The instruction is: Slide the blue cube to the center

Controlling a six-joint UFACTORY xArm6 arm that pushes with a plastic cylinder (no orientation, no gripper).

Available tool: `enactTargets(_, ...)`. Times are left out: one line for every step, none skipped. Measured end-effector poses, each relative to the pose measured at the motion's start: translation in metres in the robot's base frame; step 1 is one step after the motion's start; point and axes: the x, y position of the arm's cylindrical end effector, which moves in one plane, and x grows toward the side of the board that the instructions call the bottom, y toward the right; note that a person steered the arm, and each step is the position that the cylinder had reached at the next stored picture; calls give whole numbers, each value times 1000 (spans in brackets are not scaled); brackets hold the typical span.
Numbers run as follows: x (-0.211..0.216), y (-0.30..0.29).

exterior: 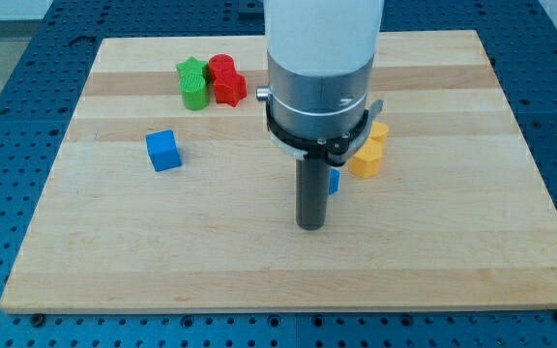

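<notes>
You are looking at a lab-style robot test bench, not a home or a shop. A pale wooden board (259, 261) lies on a blue perforated work surface (27, 68), the sort with a regular grid of holes. Above my tip (308, 227) rises a dark rod on a metal and white arm body (322, 58). Small plastic blocks sit around it: a blue cube (163, 151) to the view's left, yellow ones (368, 152) just to the view's right.
</notes>
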Motion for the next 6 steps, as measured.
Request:
enactTargets(-19,0)
enactTargets(-34,0)
enactTargets(-30,-1)
enactTargets(-10,-47)
enactTargets(-9,-146)
enactTargets(-30,-218)
